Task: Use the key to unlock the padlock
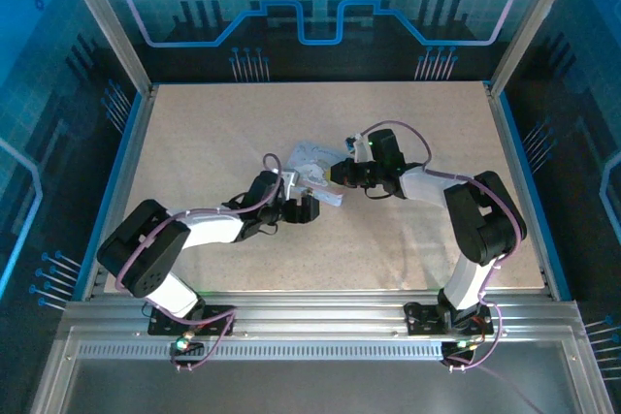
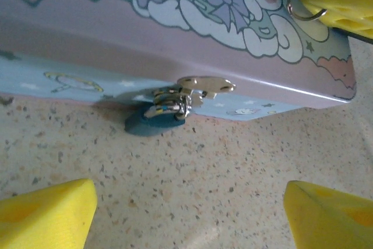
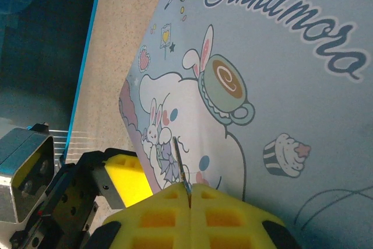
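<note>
- Left gripper (image 2: 187, 217): its yellow fingertips are spread wide with nothing between them, facing the tin's (image 2: 87, 39) side wall.
- The left wrist view picks out the padlock (image 2: 152, 123) — a dark body low on the speckled table (image 2: 233, 179), under the tin's silver clasp (image 2: 201, 86).
- From above, both arms meet at the tin mid-table.
- Right gripper (image 3: 189, 193): its pads are pressed together on the key (image 3: 179, 164), a thin blade over the lid.
- The right wrist view reads "Cinnamoro" in script — cut off at the edge.
</note>
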Motion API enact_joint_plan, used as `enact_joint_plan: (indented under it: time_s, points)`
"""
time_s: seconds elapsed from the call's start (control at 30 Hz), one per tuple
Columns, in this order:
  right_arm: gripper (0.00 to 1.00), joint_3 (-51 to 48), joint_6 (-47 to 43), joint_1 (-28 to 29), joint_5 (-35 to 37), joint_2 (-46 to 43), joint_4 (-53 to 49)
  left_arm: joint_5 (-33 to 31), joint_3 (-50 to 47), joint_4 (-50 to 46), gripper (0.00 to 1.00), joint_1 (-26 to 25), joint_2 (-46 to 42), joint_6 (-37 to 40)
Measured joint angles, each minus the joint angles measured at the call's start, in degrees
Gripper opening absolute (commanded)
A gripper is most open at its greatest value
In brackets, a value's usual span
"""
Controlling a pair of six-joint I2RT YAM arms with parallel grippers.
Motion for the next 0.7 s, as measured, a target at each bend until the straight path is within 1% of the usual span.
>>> enact_joint_plan:
  time_s: [0.43,0.7]
  points:
    - [0.0,-0.59,-1.29,-0.04,-0.04,-0.09,0.87,-2.19,4.28,3.67,0.69,0.0,7.04,5.86]
    - [0.0,-0.59,-2.14,-0.04,0.0,-0.22,0.5,-2.12,5.01,5.2,0.53,0.0,10.05,6.95]
